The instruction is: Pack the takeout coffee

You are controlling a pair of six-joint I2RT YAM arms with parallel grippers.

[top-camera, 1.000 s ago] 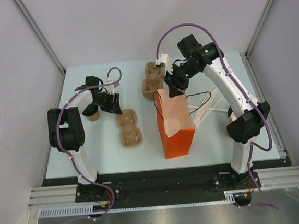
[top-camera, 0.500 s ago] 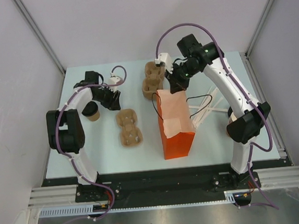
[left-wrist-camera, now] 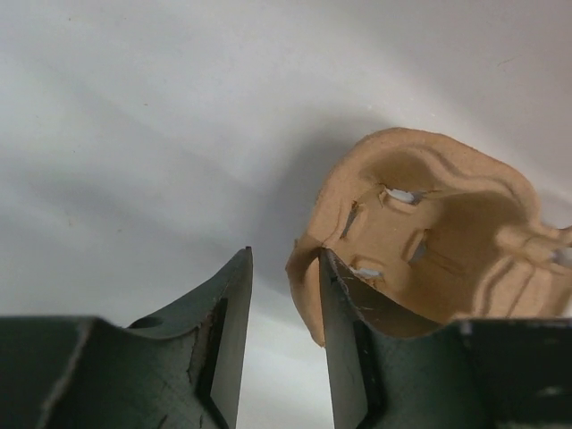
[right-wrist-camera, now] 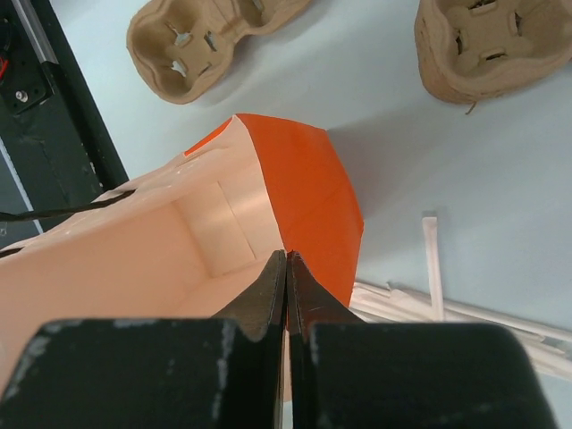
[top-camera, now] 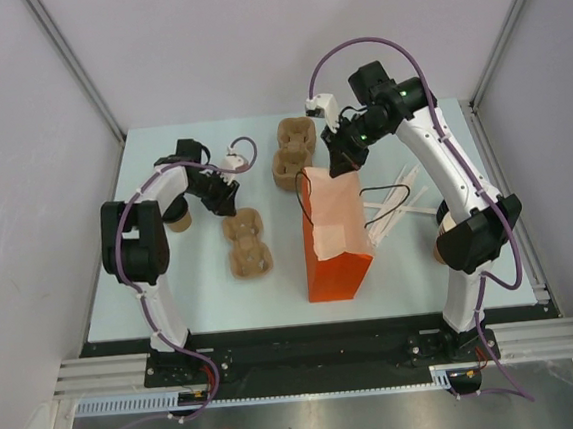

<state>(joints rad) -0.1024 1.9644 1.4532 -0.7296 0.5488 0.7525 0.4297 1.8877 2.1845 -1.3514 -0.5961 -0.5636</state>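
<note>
The left gripper (top-camera: 226, 194) is still beside the small tan paper cup with black lid (top-camera: 178, 222), now partly hidden behind it. Its jaws stand apart beside the brown moulded-pulp carrier (left-wrist-camera: 429, 241). The right gripper (right-wrist-camera: 286, 268) has closed, apparently pinching the rim of the orange paper bag (right-wrist-camera: 308, 188).

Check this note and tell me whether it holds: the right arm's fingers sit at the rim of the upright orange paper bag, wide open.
It does not hold. The right fingers are not wide open: they are pressed shut, pinching the rim of the upright orange paper bag. The right wrist view shows this. The rest of the note stands.
</note>
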